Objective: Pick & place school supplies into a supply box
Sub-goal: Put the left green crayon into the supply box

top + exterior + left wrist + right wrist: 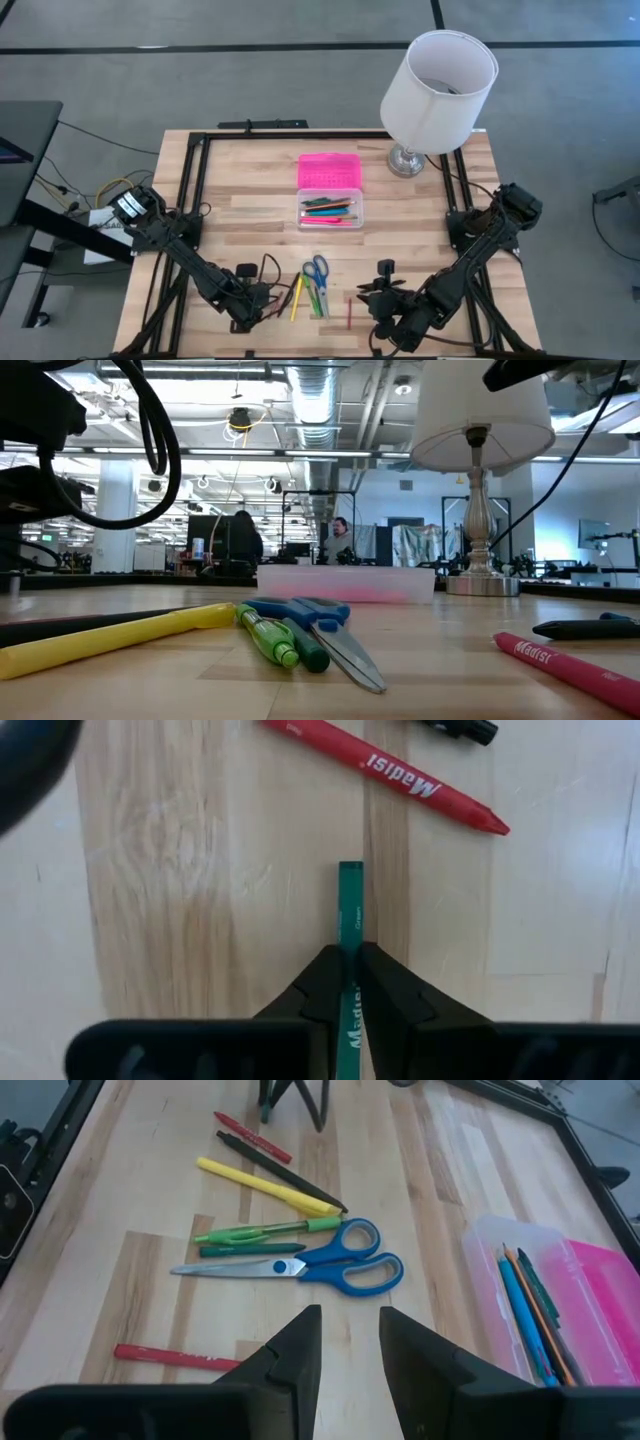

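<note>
The supply box stands at the table's middle with its clear base holding several pencils and its pink lid open behind it. Near the front edge lie a yellow marker, blue-handled scissors, green pens and a red crayon. My left gripper is at the front left, pointing down, shut on a green crayon. Another red crayon and a black pen lie beside it. My right gripper hovers open at the front right, aimed at the scissors. My left gripper pinches the green crayon's shaft between its two fingertips, which sit on the crayon's two long sides. The fingers come from above, pointing steeply down. The crayon stays level just over the wood; I cannot tell if it is lifted.
A white-shaded lamp stands at the far right corner. Black frame rails run along the table's left, right and far sides. Bare wood lies between the box and the loose supplies. People show in the room beyond.
</note>
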{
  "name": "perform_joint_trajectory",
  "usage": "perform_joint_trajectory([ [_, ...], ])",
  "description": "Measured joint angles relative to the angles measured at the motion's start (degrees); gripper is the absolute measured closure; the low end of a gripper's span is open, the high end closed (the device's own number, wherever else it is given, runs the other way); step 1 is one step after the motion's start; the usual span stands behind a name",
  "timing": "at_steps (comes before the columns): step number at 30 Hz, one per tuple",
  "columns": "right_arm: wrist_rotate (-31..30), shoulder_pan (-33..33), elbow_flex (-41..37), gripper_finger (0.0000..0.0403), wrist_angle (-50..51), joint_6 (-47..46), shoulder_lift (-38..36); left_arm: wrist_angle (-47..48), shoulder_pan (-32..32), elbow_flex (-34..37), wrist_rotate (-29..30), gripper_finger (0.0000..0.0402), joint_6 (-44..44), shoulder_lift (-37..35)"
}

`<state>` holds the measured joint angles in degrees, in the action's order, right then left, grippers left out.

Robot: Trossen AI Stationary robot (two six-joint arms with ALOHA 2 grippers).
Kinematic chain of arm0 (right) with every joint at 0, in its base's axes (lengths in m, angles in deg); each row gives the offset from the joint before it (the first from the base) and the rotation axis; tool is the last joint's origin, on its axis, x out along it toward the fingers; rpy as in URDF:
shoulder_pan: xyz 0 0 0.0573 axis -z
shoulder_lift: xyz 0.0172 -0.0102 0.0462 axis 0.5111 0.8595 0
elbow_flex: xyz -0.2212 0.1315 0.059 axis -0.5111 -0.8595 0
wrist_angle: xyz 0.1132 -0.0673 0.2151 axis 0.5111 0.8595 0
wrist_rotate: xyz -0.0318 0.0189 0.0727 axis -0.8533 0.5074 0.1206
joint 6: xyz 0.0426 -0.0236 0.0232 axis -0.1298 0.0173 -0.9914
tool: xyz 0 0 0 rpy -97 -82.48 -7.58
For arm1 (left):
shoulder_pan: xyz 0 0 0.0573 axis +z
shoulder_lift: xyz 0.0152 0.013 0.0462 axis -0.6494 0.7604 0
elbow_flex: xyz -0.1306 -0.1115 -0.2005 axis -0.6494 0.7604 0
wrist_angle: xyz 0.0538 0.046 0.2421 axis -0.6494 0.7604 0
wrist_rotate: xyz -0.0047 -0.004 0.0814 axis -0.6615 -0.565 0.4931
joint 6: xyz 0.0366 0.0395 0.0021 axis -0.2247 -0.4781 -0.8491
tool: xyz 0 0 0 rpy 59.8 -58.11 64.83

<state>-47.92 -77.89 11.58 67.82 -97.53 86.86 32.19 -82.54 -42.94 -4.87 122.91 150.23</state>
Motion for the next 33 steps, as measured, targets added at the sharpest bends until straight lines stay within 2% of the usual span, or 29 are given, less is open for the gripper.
perform_joint_trajectory([
  [6, 0.0, 0.0, 0.0, 0.0305, 0.02, 0.0, 0.02, 1.12, 1.01, -0.02, 1.2, 0.0388, 2.13, 0.0],
  [17, 0.0, 0.0, 0.0, 0.0305, 0.02, 0.0, 0.02, 2.16, 7.48, 0.02, 3.99, 0.0385, 2.11, 0.0],
  [23, 0.04, 0.0, 0.0, 0.0305, 0.02, 0.0, 0.02, 5.46, 11.28, -2.24, 5.47, 0.0388, -3.54, 0.25],
  [28, 0.07, 0.0, 0.0, 0.0305, 0.02, 0.0, 0.02, 12.08, 14.43, -6.57, 10.48, 0.0396, -8.53, 0.55],
  [33, 0.26, -0.07, 0.0, 0.0305, 0.04, 0.0, 0.02, 15.99, 17.64, -10.07, 10.37, 0.0396, -12.75, 0.35],
])
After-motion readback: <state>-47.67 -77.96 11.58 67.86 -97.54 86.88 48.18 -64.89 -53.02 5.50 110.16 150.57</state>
